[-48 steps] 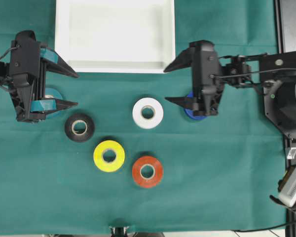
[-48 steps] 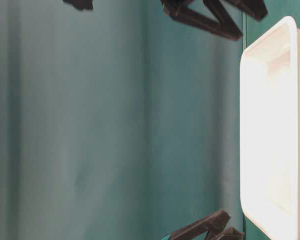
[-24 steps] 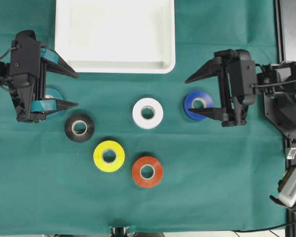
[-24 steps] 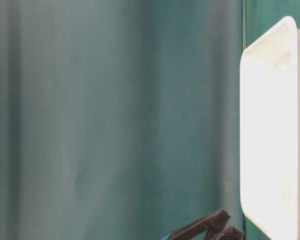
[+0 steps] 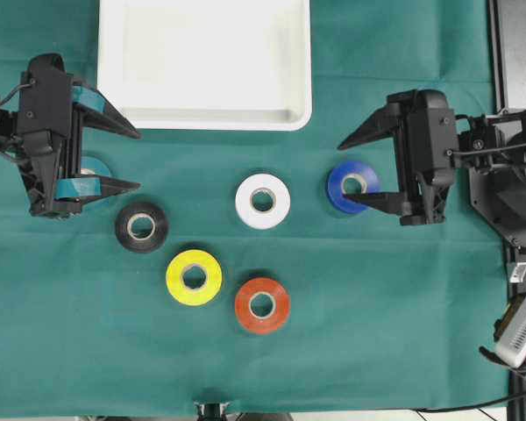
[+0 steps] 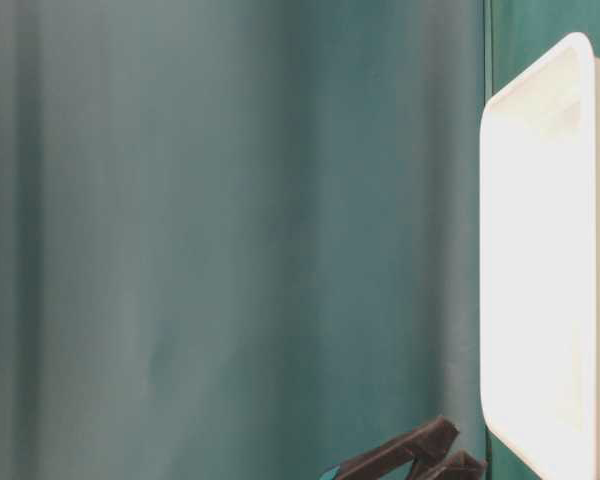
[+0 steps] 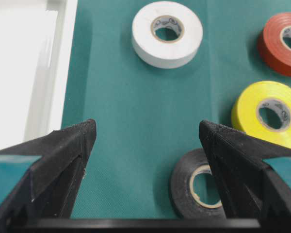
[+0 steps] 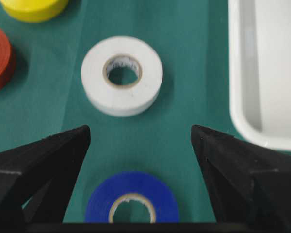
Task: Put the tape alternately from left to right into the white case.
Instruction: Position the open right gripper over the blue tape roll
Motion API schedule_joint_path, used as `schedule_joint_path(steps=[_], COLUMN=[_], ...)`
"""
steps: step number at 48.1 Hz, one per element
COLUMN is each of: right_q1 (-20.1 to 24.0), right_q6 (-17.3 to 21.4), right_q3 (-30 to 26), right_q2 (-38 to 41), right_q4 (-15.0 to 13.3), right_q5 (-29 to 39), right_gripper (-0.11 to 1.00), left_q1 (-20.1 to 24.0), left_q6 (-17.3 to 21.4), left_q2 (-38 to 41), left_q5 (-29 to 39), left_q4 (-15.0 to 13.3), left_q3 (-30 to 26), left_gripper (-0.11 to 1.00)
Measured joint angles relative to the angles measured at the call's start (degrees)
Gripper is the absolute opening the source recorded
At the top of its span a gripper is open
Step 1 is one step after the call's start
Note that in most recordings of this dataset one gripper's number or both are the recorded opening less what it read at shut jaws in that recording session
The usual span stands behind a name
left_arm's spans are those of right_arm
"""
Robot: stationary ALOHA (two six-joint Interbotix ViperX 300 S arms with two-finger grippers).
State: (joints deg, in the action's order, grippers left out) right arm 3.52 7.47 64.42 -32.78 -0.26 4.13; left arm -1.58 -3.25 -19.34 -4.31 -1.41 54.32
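Tape rolls lie flat on the green cloth [image 5: 403,333], none in the white case [image 5: 204,117] at the top: teal roll [image 5: 97,165] under the left gripper [image 5: 133,160], then black [image 5: 141,227], yellow [image 5: 194,277], red-orange [image 5: 262,304], white [image 5: 263,201] and blue [image 5: 348,187]. Both grippers stand with jaws spread wide, holding nothing. One finger of the right gripper [image 5: 342,170] reaches over the blue roll's edge.

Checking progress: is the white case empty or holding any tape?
Empty. The white case shows a bare floor; the visible tape rolls lie on the green cloth.
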Motion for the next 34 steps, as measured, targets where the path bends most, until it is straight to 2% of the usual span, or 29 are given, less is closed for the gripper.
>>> schedule_joint_path(steps=[24,34], right_q1=[3.6,4.92], right_q6=[8.0,10.2], right_q3=[1.58,1.58], right_q2=[4.13,6.5], right_q4=[0.0,0.0], right_q5=[3.78,5.01], right_gripper=[0.84,0.84], left_q1=[0.0,0.0], left_q6=[-0.09,-0.09], left_q2=[0.0,0.0], left_q5=[0.0,0.0], left_q4=[0.0,0.09], left_q3=[-0.26,-0.26], left_gripper=[0.93,0.93])
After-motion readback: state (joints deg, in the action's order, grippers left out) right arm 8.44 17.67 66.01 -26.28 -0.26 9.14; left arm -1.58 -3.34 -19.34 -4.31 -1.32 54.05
